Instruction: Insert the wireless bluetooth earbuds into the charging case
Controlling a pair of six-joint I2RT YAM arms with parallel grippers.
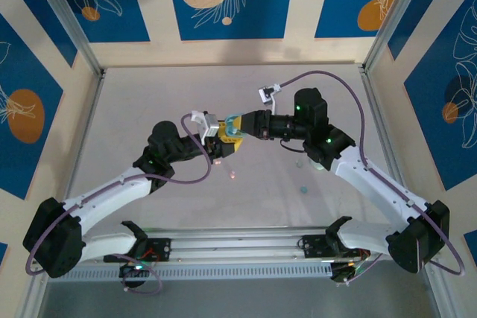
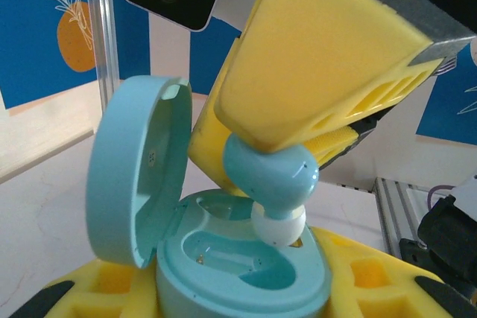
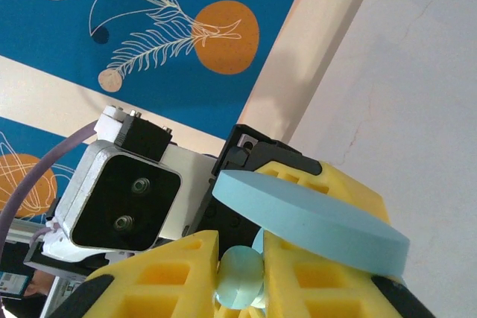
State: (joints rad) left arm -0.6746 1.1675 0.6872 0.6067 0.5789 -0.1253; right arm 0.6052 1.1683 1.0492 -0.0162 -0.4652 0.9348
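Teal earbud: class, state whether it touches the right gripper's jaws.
Touching. The right wrist view shows the teal earbud wedged between the yellow jaws of the right gripper, pressed against both.

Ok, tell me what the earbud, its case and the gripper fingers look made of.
Earbud: glossy pale teal plastic, sharp highlights; its white tip looks like soft matte rubber, probably. Charging case: smooth satin teal plastic, likely moulded. Right gripper's fingers: matte yellow plastic, perhaps printed, with ribbed slots.

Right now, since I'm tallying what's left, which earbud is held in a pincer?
The teal earbud pinched in the right pincer, poised over the open case; the two pink earbuds and the other teal earbud lie loose on the table.
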